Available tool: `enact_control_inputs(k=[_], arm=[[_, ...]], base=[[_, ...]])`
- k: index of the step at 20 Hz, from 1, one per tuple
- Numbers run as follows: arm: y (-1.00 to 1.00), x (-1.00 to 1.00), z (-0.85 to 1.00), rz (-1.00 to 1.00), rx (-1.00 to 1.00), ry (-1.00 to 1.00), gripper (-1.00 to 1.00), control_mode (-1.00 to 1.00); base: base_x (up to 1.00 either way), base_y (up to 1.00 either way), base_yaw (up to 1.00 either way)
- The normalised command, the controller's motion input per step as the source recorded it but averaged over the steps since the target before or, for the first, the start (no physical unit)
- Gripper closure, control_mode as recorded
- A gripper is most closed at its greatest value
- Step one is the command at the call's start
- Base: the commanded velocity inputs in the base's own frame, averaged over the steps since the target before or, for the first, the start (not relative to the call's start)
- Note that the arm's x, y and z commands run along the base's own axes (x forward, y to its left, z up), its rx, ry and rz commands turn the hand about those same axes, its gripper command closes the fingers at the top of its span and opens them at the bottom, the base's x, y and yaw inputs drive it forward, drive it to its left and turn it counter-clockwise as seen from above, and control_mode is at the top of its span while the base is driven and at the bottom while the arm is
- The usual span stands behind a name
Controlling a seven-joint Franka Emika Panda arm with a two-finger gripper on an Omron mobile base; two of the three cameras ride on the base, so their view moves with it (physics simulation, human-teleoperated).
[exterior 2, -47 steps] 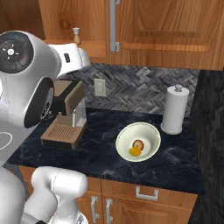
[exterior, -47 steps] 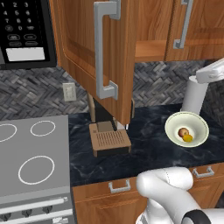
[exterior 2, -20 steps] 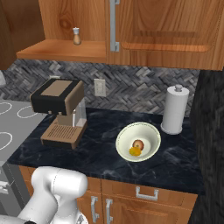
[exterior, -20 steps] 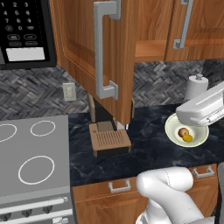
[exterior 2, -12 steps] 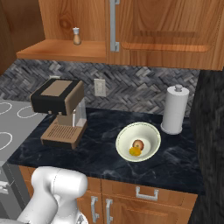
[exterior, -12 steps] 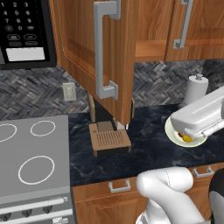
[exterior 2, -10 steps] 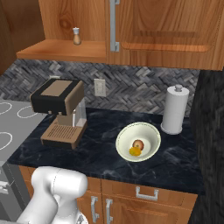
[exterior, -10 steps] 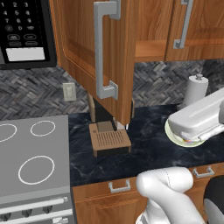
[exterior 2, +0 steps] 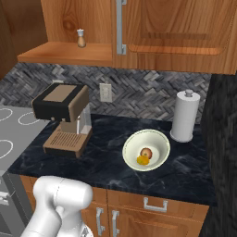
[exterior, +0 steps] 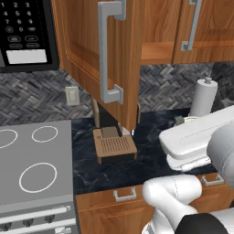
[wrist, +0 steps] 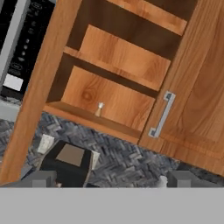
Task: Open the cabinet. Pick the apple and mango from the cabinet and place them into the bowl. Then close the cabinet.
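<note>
1. Step in hand: both fruits lie in the bowl [exterior 2: 146, 149], so picking and placing look finished. Closing the cabinet [exterior: 103, 59] remains; its left door stands swung open toward the camera, at upper centre of the left base view.

2. Tool [wrist: 111, 179]: its two dark tips rise at the lower left and lower right of the hand view, set wide apart with nothing between them. It holds nothing.

3. Tool's outlook: the hand view looks up into the open cabinet, shelves in the upper centre, the shut right door with its grey bar handle [wrist: 161, 114] at centre right.

4. Next move, as a judgement: the tool must travel to the outer face or edge of the open door and push it round until it meets the frame. The door hangs out over the table, so the arm needs room to sweep past the coffee machine [exterior 2: 62, 113] below it.

5. Bowl: centre of the right base view, on the dark table [exterior 2: 104, 169], just beside the paper towel roll [exterior 2: 184, 115]. Contents: apple [exterior 2: 146, 152] and mango [exterior 2: 142, 160], touching.

6. Cabinet, open half: lower shelf carries one small shaker [exterior 2: 81, 39], upper left of the right base view. No fruit seen on the shelves.
</note>
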Motion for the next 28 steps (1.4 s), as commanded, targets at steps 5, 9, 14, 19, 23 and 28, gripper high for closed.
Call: enact_control_inputs(k=[5,9,14,19,23,28], arm=[[0.15,-0.20,0.00,-0.17,0.00,-0.19,-1.00,-1.00],[0.20,-0.01,0.00,-0.19,0.00,-0.08,-1.00,-1.00],[0.35,0.00,0.00,-0.18,0.00,-0.09,-1.00,-1.00],[0.42,0.00,-0.04,-0.18,0.00,-0.09,-1.00,-1.00],[0.43,0.03,-0.14,-0.20,0.00,-0.03,-1.00,-1.00],[0.47,0.14,-0.19,-0.20,0.00,-0.04,-1.00,-1.00]], base=[[0.00,0.00,0.00],[0.00,0.00,0.00],[0.00,0.00,0.00],[0.00,0.00,0.00],[0.00,0.00,0.00],[0.00,0.00,0.00]])
